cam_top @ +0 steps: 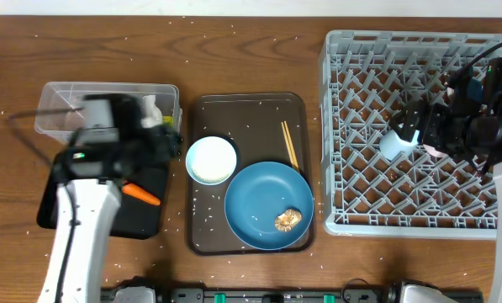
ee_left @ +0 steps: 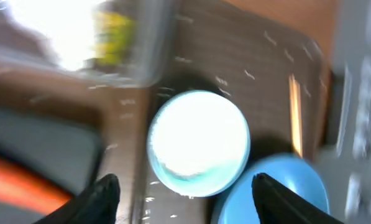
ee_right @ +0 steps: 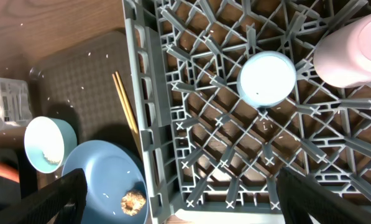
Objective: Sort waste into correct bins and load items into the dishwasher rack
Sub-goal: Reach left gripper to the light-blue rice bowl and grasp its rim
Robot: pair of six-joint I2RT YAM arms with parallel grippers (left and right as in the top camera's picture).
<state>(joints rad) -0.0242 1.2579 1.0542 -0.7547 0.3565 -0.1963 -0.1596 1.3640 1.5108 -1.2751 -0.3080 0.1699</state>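
the right wrist view alone shows the pink cup (ee_right: 353, 53) plainly, in the rack (ee_right: 191, 155), right of the light blue cup (ee_right: 267, 79). chopsticks (cam_top: 290, 145) lie on the brown tray (cam_top: 234, 109), right of the bowl (cam_top: 211, 160), long axis near to far. left gripper (ee_left: 188, 186) and right gripper (ee_right: 179, 186) both gape wide, empty.

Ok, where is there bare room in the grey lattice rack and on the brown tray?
The grey lattice rack is bare from its left wall to the light blue cup. The brown tray is bare behind the white bowl; the large blue plate crowds its front.
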